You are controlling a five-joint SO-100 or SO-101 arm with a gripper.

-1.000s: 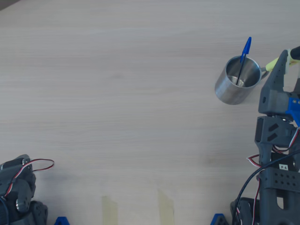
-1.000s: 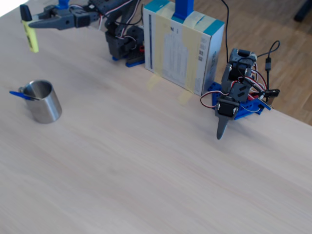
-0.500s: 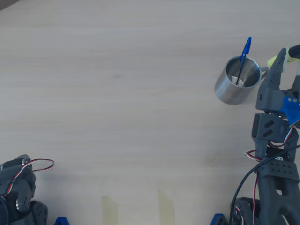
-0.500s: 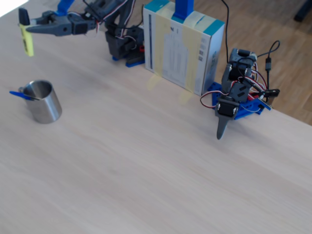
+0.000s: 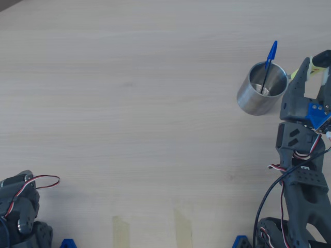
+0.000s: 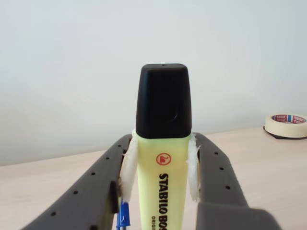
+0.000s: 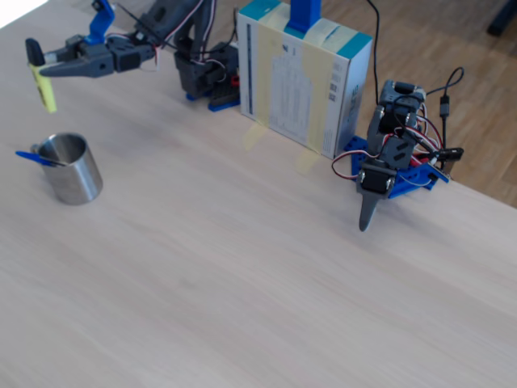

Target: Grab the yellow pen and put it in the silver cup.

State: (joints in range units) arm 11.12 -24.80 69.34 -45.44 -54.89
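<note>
The yellow pen (image 6: 160,165), a thick highlighter with a black cap (image 6: 163,100), stands upright between my padded fingers. My gripper (image 6: 161,143) is shut on its barrel. In the fixed view the yellow pen (image 7: 45,90) hangs cap-up in the air, above and a little behind the silver cup (image 7: 74,174), held by the gripper (image 7: 47,68). From overhead the gripper (image 5: 314,70) and yellow pen (image 5: 300,71) are just right of the silver cup (image 5: 252,102), which stands upright.
A thin blue pen (image 5: 270,56) leans inside the cup, also visible as the blue pen (image 7: 32,157). A second arm (image 7: 386,166) rests at the right beside a white and teal box (image 7: 303,77). A tape roll (image 6: 287,124) lies on the table far off.
The gripper has carried the yellow pen lower and closer to the cup; in the overhead view the arm has shifted left toward the cup's rim. The cup and blue pen have not moved.
</note>
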